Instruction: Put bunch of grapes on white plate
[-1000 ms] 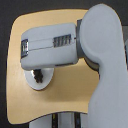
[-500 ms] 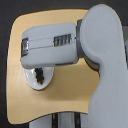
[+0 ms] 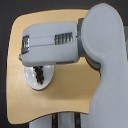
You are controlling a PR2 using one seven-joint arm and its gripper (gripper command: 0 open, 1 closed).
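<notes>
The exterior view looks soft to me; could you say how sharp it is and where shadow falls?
Exterior view: blurry all over, grapes only a dark smear on the plate; the arm shades the plate's upper part; the hand is hidden; no strong glare on the table.

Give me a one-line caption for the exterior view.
PR2 arm over a wooden table, with dark grapes lying on the white plate.

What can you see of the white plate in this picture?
The plate is round, white and glossy looking, lying flat on the wooden table toward the exterior view's left. The robot's arm hangs over it and hides its upper part. Dark grapes appear to lie on it, near the middle. Whether the gripper touches the plate cannot be told.
</notes>
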